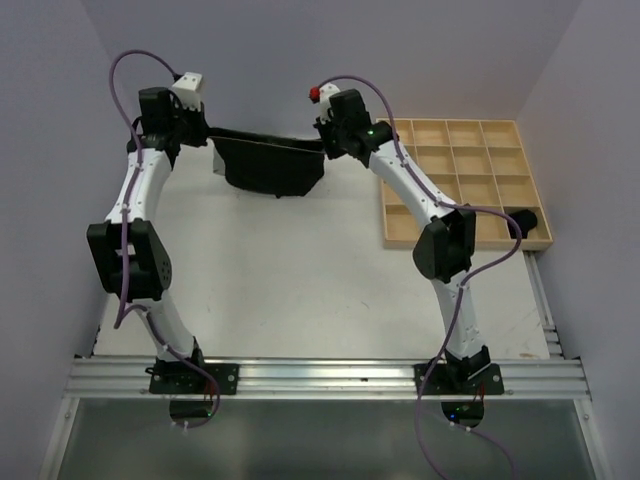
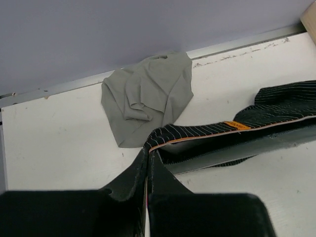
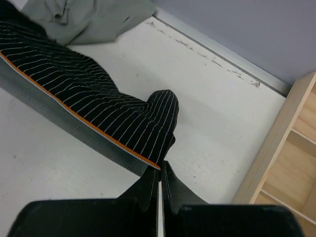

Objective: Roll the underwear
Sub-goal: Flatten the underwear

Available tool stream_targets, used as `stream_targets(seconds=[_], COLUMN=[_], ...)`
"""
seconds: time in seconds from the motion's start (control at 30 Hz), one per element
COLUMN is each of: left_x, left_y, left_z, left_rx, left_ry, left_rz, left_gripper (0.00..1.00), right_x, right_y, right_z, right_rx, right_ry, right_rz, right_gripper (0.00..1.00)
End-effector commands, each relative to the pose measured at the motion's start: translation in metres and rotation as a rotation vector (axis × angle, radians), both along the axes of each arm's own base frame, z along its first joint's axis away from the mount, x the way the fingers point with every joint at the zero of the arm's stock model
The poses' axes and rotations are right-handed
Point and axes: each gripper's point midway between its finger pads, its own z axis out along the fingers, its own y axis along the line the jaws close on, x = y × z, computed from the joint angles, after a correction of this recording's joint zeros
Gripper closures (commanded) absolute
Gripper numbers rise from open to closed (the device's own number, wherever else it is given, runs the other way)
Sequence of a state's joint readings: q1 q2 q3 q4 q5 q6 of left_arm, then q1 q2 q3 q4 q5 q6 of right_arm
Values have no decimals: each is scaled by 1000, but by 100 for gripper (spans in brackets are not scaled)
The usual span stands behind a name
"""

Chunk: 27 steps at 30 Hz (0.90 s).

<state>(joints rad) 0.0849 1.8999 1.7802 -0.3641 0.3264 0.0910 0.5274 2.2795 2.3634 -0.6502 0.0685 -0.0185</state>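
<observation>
Both the left gripper [image 2: 148, 160] and the right gripper [image 3: 160, 170] have their jaws clamped shut on opposite waistband ends of the black pinstriped cloth briefs [image 1: 268, 165], slung over the white bench [image 1: 300, 280] left of the wooden grid tray [image 1: 495, 242]. Such thin corner pinches could slip under tension, dropping the cloth crumpled onto the plain grey briefs [image 2: 148, 96].

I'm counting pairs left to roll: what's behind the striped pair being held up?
A crumpled grey pair lies on the table by the back wall. Its near edge is covered by the striped pair, and anything under it cannot be seen.
</observation>
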Motion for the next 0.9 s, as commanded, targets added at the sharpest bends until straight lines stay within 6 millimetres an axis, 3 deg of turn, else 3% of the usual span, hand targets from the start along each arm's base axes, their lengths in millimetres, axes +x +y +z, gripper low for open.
stream_targets(seconds=[0.0, 0.03, 0.07, 0.1, 0.13, 0.17, 0.2, 0.23, 0.27, 0.3, 0.33, 0.4, 0.43, 0.47, 0.5, 0.57, 0.63, 0.7, 0.73, 0.8, 0.83, 0.87], left_x=[-26, -42, -58, -70, -94, -114, -128, -154, -179, -191, -224, -254, -272, -283, -290, -299, -300, -294, -282, -269, -257, -252], left_y=[-7, -9, -14, -14, -17, -22, -19, -18, -16, -13, -12, -9, -9, -9, -8, -7, -3, 0, 6, 7, 6, 5], left_z=[57, 76, 48, 42, 45, 16, 4, -3, -24, -50, -77, -91, -103, -115, -113, -110, -99, -98, -91, -100, -93, -93], left_rx=[-22, 6, 19, 114, 165, 196, 318, 364, 441, 464, 472, 558, 548, 555, 559, 519, 461, 395, 387, 301, 278, 237], left_ry=[-182, -236, -183, -199, -197, -140, -141, -108, -86, -26, 51, 62, 105, 121, 111, 102, 94, 124, 112, 165, 150, 165], left_rz=[-43, -64, -101, -166, -214, -275, -354, -395, -445, -484, -531, -619, -653, -682, -686, -693, -682, -655, -620, -606, -607, -602], left_gripper=[100, 100, 100, 100, 100, 100, 100, 100, 100, 100, 95, 74, 64, 47, 40, 27, 25, 25, 25, 30, 31, 34], right_x=[-35, -49, -63, -79, -99, -111, -124, -146, -172, -177, -207, -241, -277, -293, -319, -346, -372, -377, -381, -371, -368, -359], right_y=[-2, 1, 5, 5, 13, 16, 19, 28, 34, 28, 34, 43, 48, 50, 60, 56, 60, 70, 66, 74, 67, 64], right_z=[79, 64, 62, 73, 51, 44, 38, 24, -1, -13, -42, -65, -88, -99, -108, -132, -137, -127, -126, -95, -96, -83], right_rx=[-64, -131, -148, -157, -201, -219, -237, -283, -332, -355, -402, -431, -479, -503, -523, -558, -531, -453, -409, -283, -228, -169], right_ry=[-176, -149, -141, -162, -123, -106, -91, -59, -6, 18, 83, 123, 151, 162, 167, 235, 262, 232, 255, 160, 185, 161], right_rz=[204, 265, 317, 353, 419, 453, 487, 552, 608, 613, 684, 759, 828, 854, 911, 928, 934, 909, 860, 762, 672, 605], right_gripper=[100, 100, 100, 100, 100, 100, 100, 100, 100, 100, 100, 100, 100, 98, 96, 86, 77, 71, 65, 54, 42, 38])
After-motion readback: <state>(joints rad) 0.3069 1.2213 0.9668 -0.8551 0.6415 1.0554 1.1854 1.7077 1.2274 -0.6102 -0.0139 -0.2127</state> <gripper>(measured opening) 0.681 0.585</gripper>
